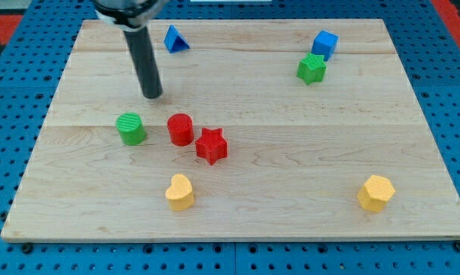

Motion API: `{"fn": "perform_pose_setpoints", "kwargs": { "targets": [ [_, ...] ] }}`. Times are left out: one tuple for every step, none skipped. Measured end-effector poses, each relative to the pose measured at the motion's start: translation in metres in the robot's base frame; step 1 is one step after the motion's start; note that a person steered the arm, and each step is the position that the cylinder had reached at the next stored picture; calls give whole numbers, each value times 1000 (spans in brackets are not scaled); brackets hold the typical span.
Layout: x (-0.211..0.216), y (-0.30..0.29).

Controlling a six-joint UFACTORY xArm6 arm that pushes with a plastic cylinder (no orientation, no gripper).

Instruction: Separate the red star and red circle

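Note:
The red circle [180,129] and the red star [212,145] sit side by side and touching, left of the board's middle; the star is to the right and slightly below. My tip [152,95] rests on the board above and to the left of the red circle, apart from it. A green circle [131,128] stands just left of the red circle, below my tip.
A yellow heart [179,192] lies below the red pair. A blue triangle [175,38] is at the top left. A blue cube [325,43] and a green star [312,69] are at the top right. A yellow hexagon [376,192] is at the bottom right.

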State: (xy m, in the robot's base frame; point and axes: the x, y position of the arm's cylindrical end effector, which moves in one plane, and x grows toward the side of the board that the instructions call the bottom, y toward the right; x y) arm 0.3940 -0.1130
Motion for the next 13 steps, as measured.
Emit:
{"fn": "perform_pose_setpoints", "kwargs": {
  "targets": [
    [21,-51],
    [64,-66],
    [27,-57],
    [27,-14],
    [53,23],
    [60,-19],
    [61,-40],
    [94,-88],
    [91,-59],
    [81,-65],
    [74,-96],
    [83,-132],
    [133,-127]
  ]
}}
